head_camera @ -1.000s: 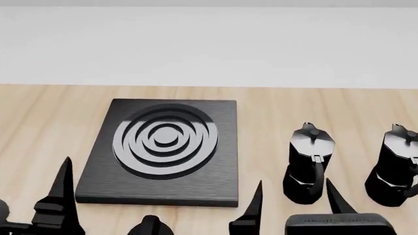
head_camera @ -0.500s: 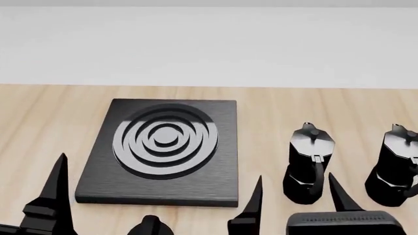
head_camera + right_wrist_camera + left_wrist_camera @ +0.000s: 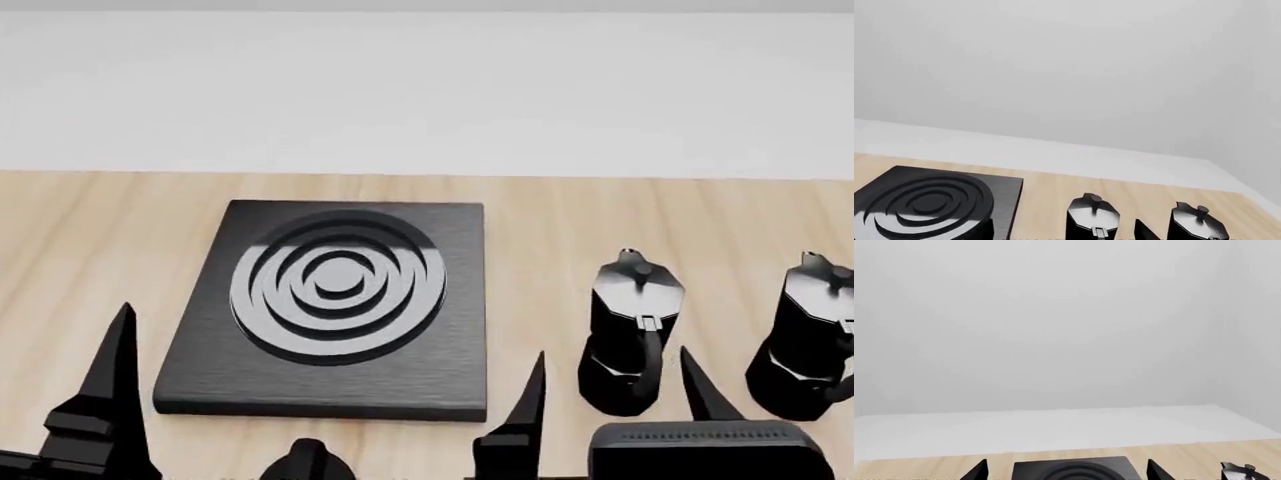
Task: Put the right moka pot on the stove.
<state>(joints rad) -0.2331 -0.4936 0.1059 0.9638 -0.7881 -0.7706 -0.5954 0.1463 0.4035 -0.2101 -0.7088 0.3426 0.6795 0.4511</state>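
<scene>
The glossy black faceted right moka pot (image 3: 810, 335), knobbed lid and looped handle, stands upright beyond the right gripper (image 3: 611, 385). Its jaws gape wide, empty. The left gripper's (image 3: 120, 385) jaw state I cannot tell.

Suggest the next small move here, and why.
Probably shift the open right gripper rightward toward the right glossy black faceted moka pot: it now sits before the left look-alike pot, and the dark-grey square stove is bare.

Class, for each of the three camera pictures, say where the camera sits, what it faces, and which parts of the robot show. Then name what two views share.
Head view: above, looking down at the flat dark-grey stove slab, two glossy black moka pots, right one; both grippers' fingertips show.
Left wrist view: low, facing the white wall; left gripper tips show.
Right wrist view: low, facing stove and pots; both right gripper fingertips show.
Shared: the stove appears in all three.
</scene>
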